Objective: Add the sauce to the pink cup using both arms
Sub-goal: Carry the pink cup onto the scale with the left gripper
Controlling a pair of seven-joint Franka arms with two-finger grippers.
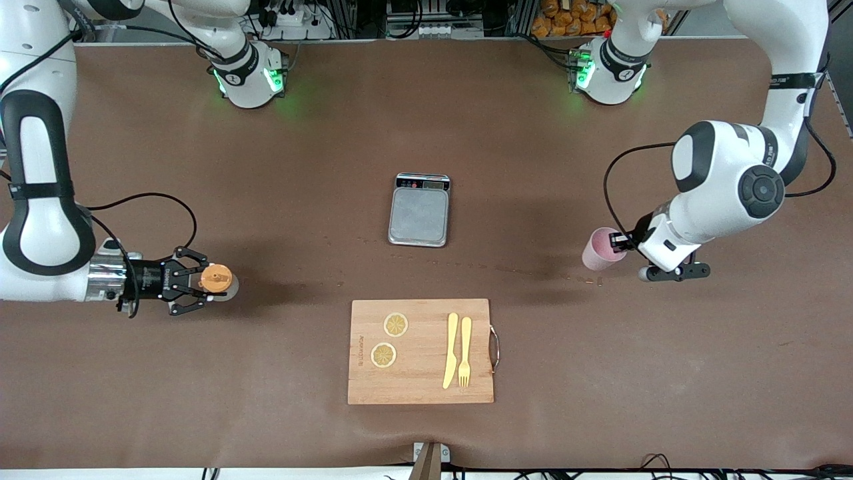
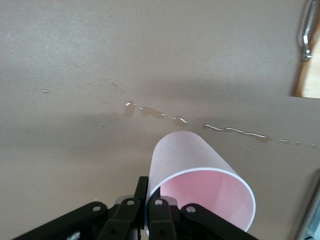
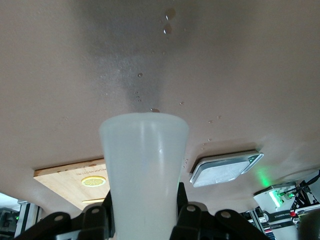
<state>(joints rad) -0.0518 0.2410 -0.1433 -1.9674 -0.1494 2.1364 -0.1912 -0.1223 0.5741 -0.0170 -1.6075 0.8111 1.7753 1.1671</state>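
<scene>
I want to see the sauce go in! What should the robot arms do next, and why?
Probably bring the two together over the middle of the table. The left gripper holds the pink cup at one end, the right gripper holds the sauce bottle at the opposite end, so the nozzle is nowhere near the cup's rim yet.

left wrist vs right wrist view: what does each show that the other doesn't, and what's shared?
Left wrist view only: the pink cup, tilted, rim gripped by the shut left gripper, a trail of spilled droplets on the table, and the cutting board's metal handle.

Right wrist view only: the sauce bottle, clamped by the right gripper, the grey scale, a lemon slice on the board, and a green-lit arm base.

Both: the brown table, wet spots on it, and part of the cutting board.
</scene>
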